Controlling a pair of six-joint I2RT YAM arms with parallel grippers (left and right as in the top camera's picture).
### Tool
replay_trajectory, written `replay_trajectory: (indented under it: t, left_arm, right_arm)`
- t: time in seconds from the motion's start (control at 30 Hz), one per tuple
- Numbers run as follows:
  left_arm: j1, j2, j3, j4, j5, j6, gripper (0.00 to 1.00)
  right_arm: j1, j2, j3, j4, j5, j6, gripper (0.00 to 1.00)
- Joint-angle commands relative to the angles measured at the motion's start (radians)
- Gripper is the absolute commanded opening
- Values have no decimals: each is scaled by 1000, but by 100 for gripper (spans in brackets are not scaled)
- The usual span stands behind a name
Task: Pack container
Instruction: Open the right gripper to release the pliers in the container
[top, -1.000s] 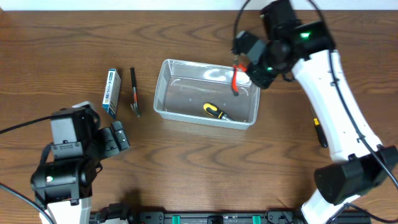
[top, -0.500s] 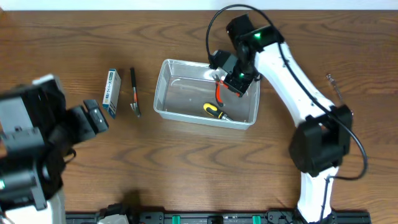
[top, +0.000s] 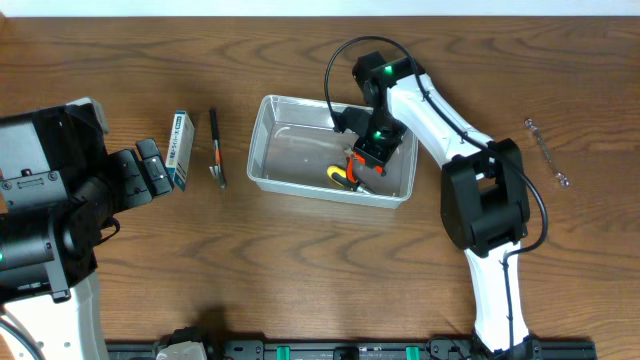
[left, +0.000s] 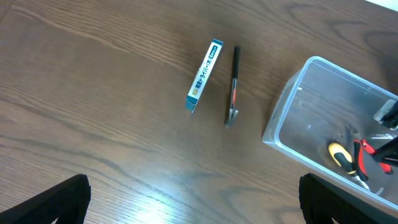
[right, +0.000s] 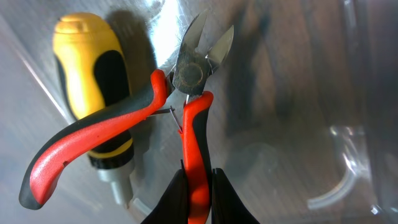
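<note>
Your left end effector (top: 148, 172) hangs over the tabletop (top: 300, 260) at the far left, its jaws spread wide and holding nothing. Just to its right lies a small blue-and-white box (top: 179, 148), and beside that a slim black tool (top: 215, 150) with an orange band. Both are outside the tub and look like the pieces left to pack. They lie close together but not touching, so you can probably take one without disturbing the other.

The container (top: 258, 148) sits at mid-table, upright and open. Expect it to be light, with thin, slick walls that flex, so it will likely skid if you bump it. If you need to steady it, take the rolled rim on a long side rather than squeezing a wall.

Inside, near its right end, a yellow-handled screwdriver (top: 341, 178) lies on the floor. The red-handled cutters (right: 188, 74) are right against it, with the free handle crossing the yellow grip. Your right end effector (top: 366, 158) is down inside the tub, clamped on one red handle only. The cutters are stiff steel with grippy sleeves, but held by one leg they could swing on release. The screwdriver and the tub's right wall crowd that spot.

Far right, well apart from the tub, a thin metal piece (top: 545, 152) lies on the wood. I can't tell what it is.
</note>
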Motion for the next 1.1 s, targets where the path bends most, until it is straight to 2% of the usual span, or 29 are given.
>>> replay_trajectory:
  t: [0.0, 0.1, 0.17, 0.27, 0.3, 0.5, 0.73, 1.07]
  left_arm:
    - [5, -2, 20, -3, 13, 14, 98]
    - [5, -2, 20, -3, 13, 14, 98]
    - [5, -2, 20, -3, 13, 14, 98]
    - [5, -2, 20, -4, 13, 14, 98]
    - [5, -2, 20, -4, 13, 14, 98]
    - [5, -2, 20, -4, 13, 14, 98]
    - [5, -2, 20, -4, 13, 21, 98]
    - [5, 0, 20, -4, 13, 21, 98]
  right_arm:
    - [8, 9, 3, 3, -8, -12, 4]
    - [8, 8, 3, 2, -3, -13, 5]
    - [7, 8, 3, 2, -3, -12, 10]
    - [7, 8, 3, 2, -3, -12, 35]
    - [7, 8, 3, 2, -2, -12, 35]
    - [7, -1, 3, -6, 24, -10, 36]
    - [6, -54, 6, -1, 162, 102, 34]
    - [5, -141, 6, 19, 268, 150, 25]
